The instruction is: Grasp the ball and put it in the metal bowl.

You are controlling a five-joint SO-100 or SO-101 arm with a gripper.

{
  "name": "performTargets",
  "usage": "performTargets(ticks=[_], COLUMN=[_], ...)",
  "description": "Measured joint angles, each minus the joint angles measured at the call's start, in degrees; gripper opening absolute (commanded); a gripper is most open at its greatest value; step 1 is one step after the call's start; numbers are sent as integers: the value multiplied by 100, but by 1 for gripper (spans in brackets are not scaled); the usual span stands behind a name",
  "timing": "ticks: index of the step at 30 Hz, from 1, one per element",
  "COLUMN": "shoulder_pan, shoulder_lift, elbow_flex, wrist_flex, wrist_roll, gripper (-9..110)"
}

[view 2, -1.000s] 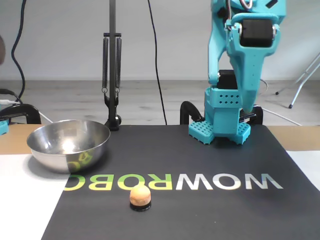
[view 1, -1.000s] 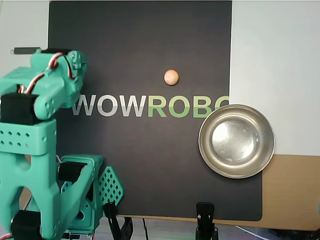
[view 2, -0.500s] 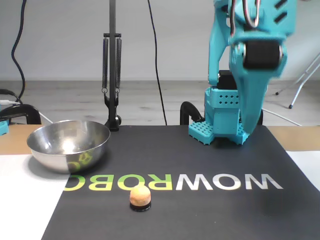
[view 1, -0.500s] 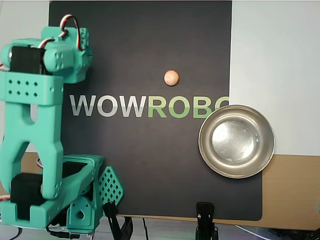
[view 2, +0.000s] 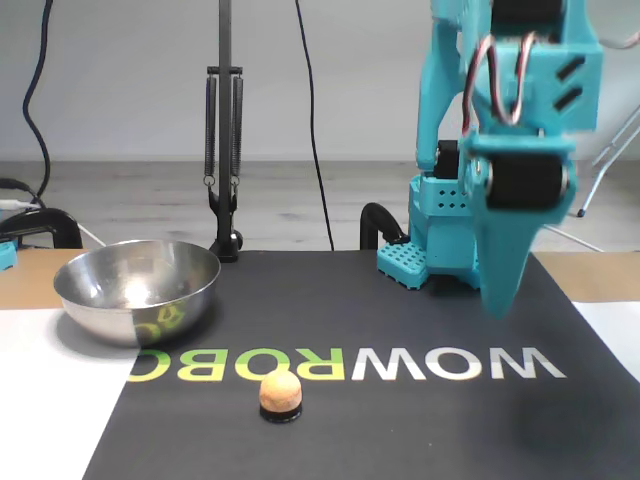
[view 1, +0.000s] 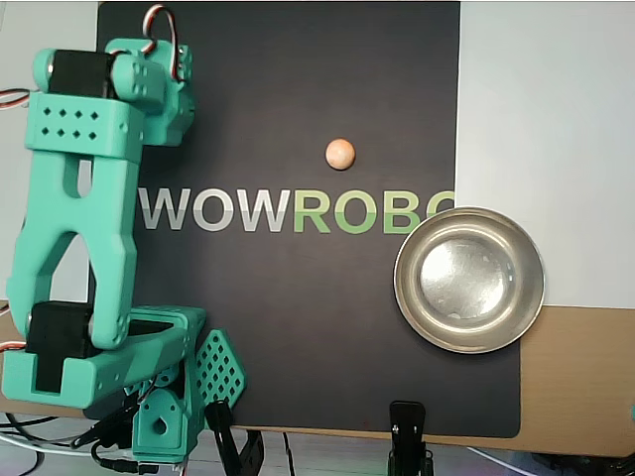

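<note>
Tan ball resting on black mat, metal bowl at its four o'clock in the overhead view. Teal pincer pointing down above the mat, holding nothing, well apart from ball; cannot tell how wide its opening.

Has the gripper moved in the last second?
Yes. In the fixed view the gripper has swung forward and down, away from the arm's base, toward the mat lettering.

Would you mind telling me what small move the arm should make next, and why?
Probably swing the gripper sideways toward the ball. In the overhead view the arm sits over the mat's left edge, well apart from the ball, which rests untouched above the lettering; the metal bowl holds nothing.
</note>
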Motion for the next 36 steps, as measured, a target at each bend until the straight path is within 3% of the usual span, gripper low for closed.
performTargets(ticks=[36], shoulder_pan=[501], shoulder_lift=[-141], elbow_flex=[0], wrist_flex=[0], wrist_roll=[0], gripper=[0])
